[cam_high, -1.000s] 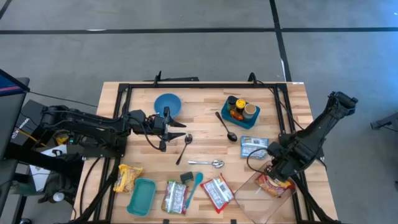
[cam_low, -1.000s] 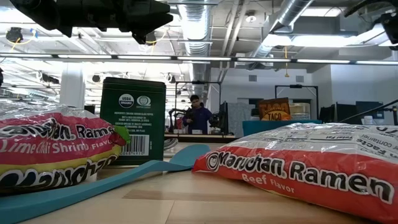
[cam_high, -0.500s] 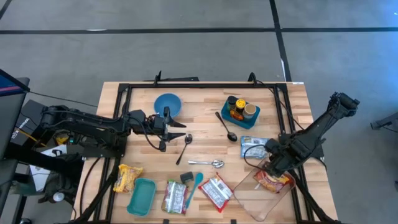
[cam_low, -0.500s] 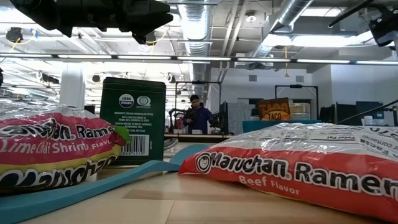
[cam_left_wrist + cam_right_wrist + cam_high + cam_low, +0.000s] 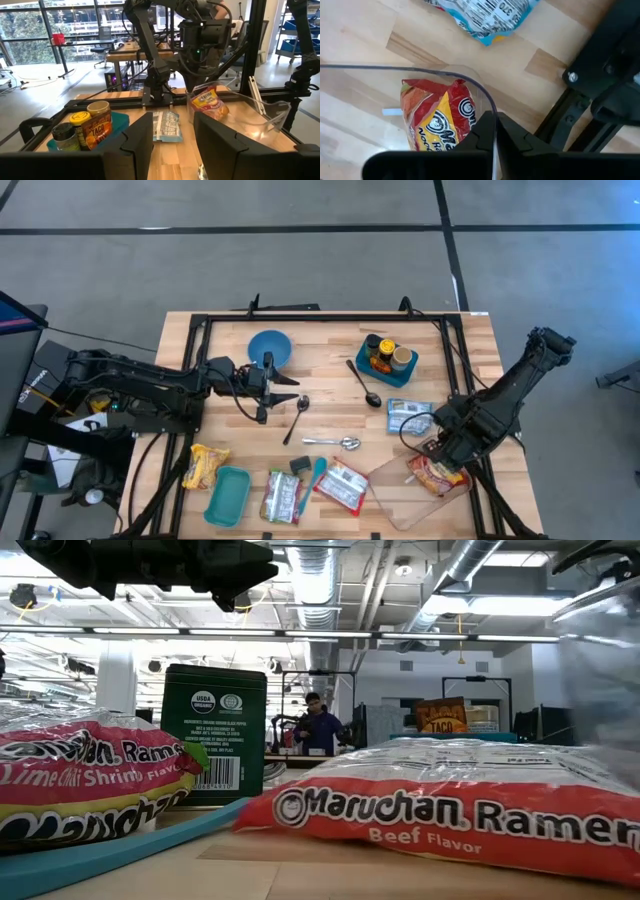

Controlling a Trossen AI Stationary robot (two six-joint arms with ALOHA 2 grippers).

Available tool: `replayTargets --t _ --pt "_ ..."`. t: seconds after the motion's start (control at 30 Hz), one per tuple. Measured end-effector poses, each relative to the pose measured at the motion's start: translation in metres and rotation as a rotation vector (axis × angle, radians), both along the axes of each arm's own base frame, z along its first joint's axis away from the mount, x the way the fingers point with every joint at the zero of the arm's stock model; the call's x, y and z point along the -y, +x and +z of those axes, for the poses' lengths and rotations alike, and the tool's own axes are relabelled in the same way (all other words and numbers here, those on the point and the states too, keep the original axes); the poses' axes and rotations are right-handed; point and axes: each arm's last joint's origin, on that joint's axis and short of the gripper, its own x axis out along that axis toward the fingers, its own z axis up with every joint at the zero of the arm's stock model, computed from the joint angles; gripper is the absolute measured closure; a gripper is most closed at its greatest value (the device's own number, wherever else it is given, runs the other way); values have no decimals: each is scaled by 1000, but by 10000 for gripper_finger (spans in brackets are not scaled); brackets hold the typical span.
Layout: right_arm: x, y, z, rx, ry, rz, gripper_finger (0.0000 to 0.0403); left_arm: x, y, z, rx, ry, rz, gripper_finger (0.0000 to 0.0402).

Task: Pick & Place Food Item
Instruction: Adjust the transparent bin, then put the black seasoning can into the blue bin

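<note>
A red and yellow noodle packet (image 5: 432, 475) lies inside a clear plastic container (image 5: 395, 488) at the table's near right. My right gripper (image 5: 443, 452) points down over the container's far end and is shut on its wall. The container's free end lies against a red beef ramen packet (image 5: 340, 485), which lies flat on the table. My left gripper (image 5: 296, 388) hangs level above the table's middle left, beside a blue bowl (image 5: 268, 347). It is open, with nothing between its fingers (image 5: 142, 137). My right gripper pinches the container's thin clear wall at its rim (image 5: 490, 107) between its two fingers, one inside and one outside. The fingers come from above, pointing down. The noodle packet (image 5: 440, 125) lies in the container beside them. Whether the container is clear of the table, I cannot tell.
A blue and white packet (image 5: 408, 416) lies just beyond the container. A teal tray of jars (image 5: 388, 360) stands at the far right. Spoons (image 5: 335, 443) lie mid-table. A yellow packet (image 5: 205, 465), a teal box (image 5: 228, 495), a green packet (image 5: 282, 495) and a spatula (image 5: 312, 475) lie near left.
My right gripper has rolled about its own axis while staying in place. The clear container has swung about with it, its free end sweeping toward the table's left. It has pushed the beef ramen packet along the table toward the left.
</note>
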Motion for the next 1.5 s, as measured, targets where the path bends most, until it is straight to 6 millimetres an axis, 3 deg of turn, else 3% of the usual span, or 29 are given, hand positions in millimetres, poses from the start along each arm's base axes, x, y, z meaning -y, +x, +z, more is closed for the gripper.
replayTargets --t 0.67,0.97,1.5 --pt "-13 -12 0 22 34 -157 398 0 0 -6 -61 -1 3 266" --pt "-21 -12 0 54 85 -134 397 0 0 -6 -67 -2 2 266" --pt "-21 -14 0 48 80 -115 347 0 0 -6 -66 -1 2 266"
